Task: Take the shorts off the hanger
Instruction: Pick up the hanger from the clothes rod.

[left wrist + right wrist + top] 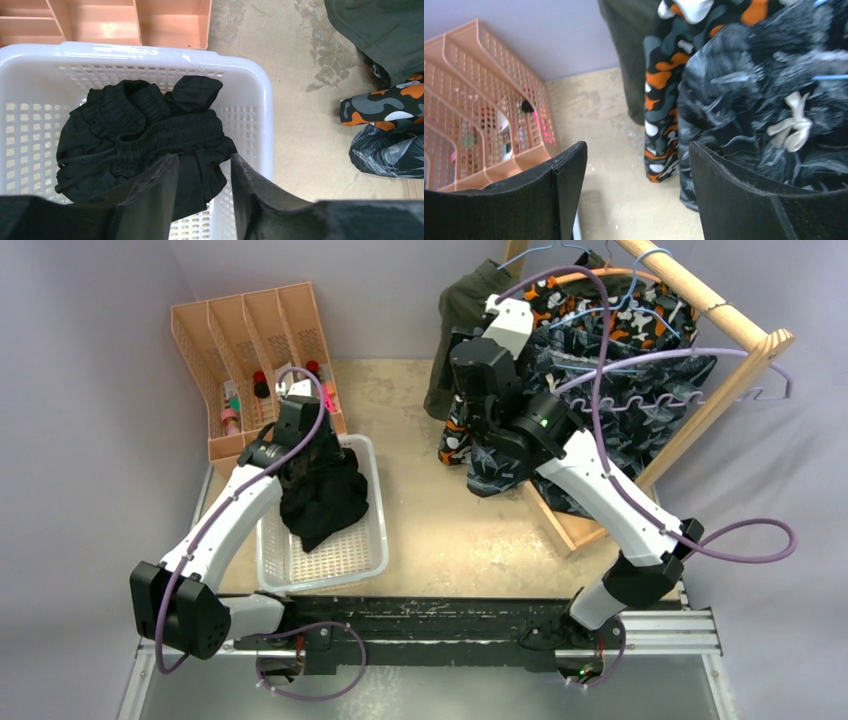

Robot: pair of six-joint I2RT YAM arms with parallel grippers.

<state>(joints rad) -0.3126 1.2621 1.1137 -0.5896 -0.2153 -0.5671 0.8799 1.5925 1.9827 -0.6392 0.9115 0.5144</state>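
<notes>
Shorts: four pairs total. Three are hanging on the wooden rack (700,295) at far right, long axis running vertical, waists up, legs dropping toward the table (450,530). In order, the olive green pair (462,315) is hanging leftmost, then the orange camo pair (659,100), then the blue-grey camo pair (749,90). The black pair (140,135) is lying crumpled in the one white basket (150,52) at left. It is showing no clear long axis, with the ribbed waistband facing up and running roughly across the basket.

Left gripper (202,162) is hovering over the black heap, fingers standing partly apart, pinching nothing. Right gripper (636,150) is facing the hanging pairs, fingers spread wide, gripping nothing. Its right finger is sitting just in front of the blue-grey camo pair; can't tell if it's touching.

One peach four-slot organiser (250,340) is standing behind the basket.
</notes>
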